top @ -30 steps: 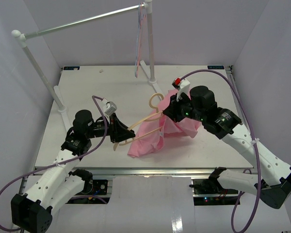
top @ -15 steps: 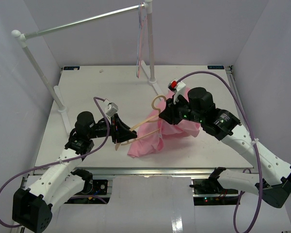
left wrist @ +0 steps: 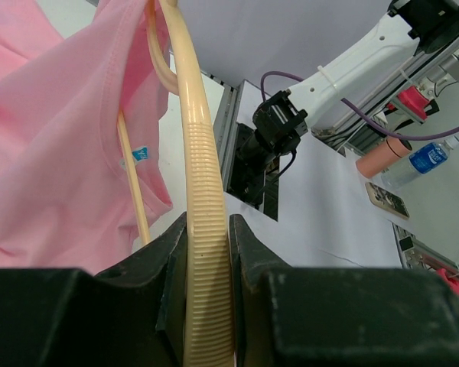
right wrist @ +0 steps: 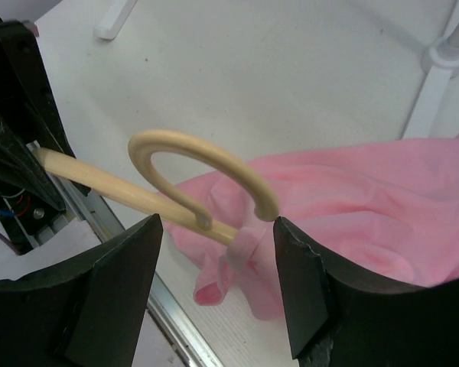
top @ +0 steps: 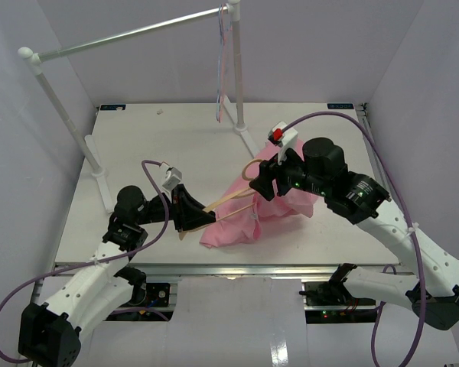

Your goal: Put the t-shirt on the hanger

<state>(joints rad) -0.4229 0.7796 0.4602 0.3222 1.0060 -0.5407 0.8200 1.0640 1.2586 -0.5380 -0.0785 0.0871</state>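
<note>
The pale tan hanger [top: 228,197] slants from lower left up to its hook [top: 252,167]. My left gripper [top: 190,217] is shut on the ribbed end of one hanger arm [left wrist: 205,252], with the jaws tight on both sides. The pink t-shirt [top: 241,220] lies bunched on the table, its neck opening [left wrist: 130,84] threaded over the hanger's arm. My right gripper [top: 265,182] hangs open just above the hook [right wrist: 203,157], one finger [right wrist: 130,267] on each side and nothing between them. More of the t-shirt [right wrist: 375,206] lies beneath it.
A white clothes rack stands at the back, its rail [top: 130,34] running from the left post [top: 61,115] to the right post [top: 236,69]. Thin pink and blue hangers [top: 222,69] hang from it. The rack's foot [top: 243,134] sits just behind the t-shirt.
My right gripper has opened and let go, and now straddles the hook. My left gripper, still holding the hanger, has shifted slightly towards the near edge, tilting the hanger.
</note>
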